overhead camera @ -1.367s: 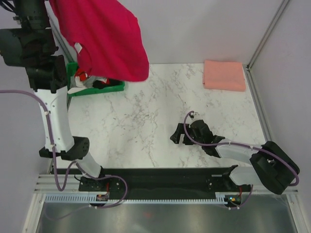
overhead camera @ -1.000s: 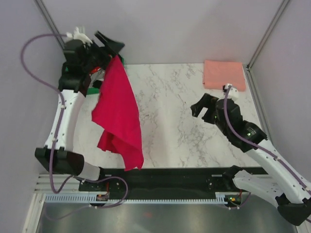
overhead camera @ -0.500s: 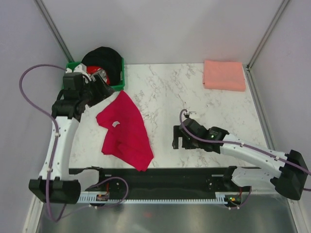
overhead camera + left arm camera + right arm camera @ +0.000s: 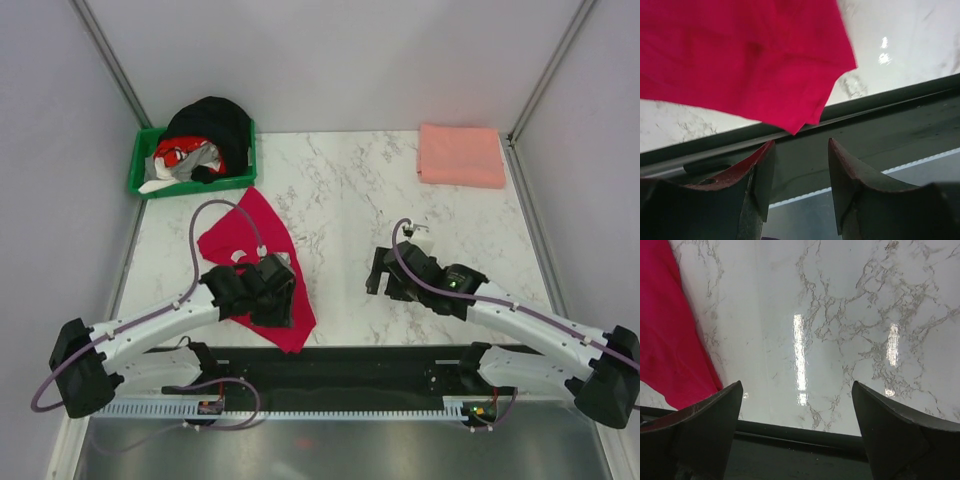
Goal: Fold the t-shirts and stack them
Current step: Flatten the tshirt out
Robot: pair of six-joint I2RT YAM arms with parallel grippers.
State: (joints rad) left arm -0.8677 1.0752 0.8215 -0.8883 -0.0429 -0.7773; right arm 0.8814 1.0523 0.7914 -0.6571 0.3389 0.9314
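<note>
The crimson red t-shirt (image 4: 250,225) lies crumpled on the marble table (image 4: 340,200), left of centre, one corner reaching the near edge. My left gripper (image 4: 278,300) hovers low over the shirt's near part. In the left wrist view the left gripper (image 4: 800,150) is open with nothing between its fingers, and the red t-shirt (image 4: 740,55) lies just beyond the tips. The pale pink t-shirt (image 4: 462,155) sits folded at the far right corner. My right gripper (image 4: 378,283) stands wide open over bare marble. In the right wrist view the right gripper (image 4: 796,390) is empty and the red t-shirt (image 4: 670,340) is at its left.
A green bin (image 4: 140,175) with black, red and grey clothes stands at the far left corner. A black rail (image 4: 340,365) runs along the table's near edge. Metal posts and white walls close in the sides and back.
The left arm has swung from beside the bin down to the near end of the red shirt, its jaws wider. The shirt lies flat, let go. The right gripper has barely shifted.
</note>
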